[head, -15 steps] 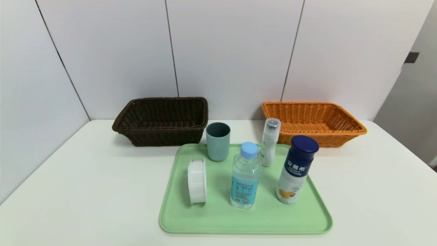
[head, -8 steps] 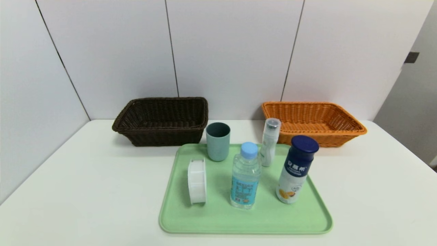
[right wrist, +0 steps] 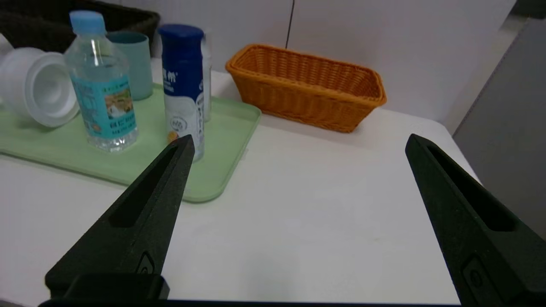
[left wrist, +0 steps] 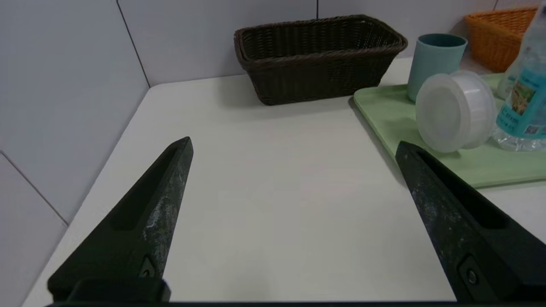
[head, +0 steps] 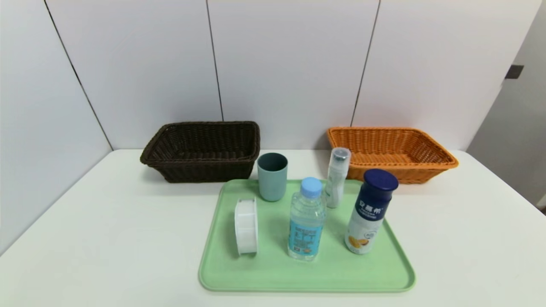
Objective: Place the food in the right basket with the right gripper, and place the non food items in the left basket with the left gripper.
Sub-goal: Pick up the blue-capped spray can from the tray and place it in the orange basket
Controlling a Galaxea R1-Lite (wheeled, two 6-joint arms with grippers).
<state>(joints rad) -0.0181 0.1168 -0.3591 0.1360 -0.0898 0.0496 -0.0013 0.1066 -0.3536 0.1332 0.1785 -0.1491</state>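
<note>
On the green tray (head: 384,277) stand a clear water bottle (head: 306,221) with a light-blue cap and a taller white bottle (head: 370,213) with a navy cap. A teal-grey cup (head: 272,176), a round white case (head: 246,226) on its edge and a slim white bottle (head: 337,178) share the tray. The dark brown basket (head: 202,150) sits back left and the orange basket (head: 390,152) back right. Neither arm shows in the head view. My left gripper (left wrist: 294,147) hangs open over bare table left of the tray. My right gripper (right wrist: 298,143) hangs open right of the tray.
The white table (head: 106,238) meets the wall panels just behind both baskets. A side wall (head: 38,128) runs along the table's left edge. Both baskets hold nothing that I can see.
</note>
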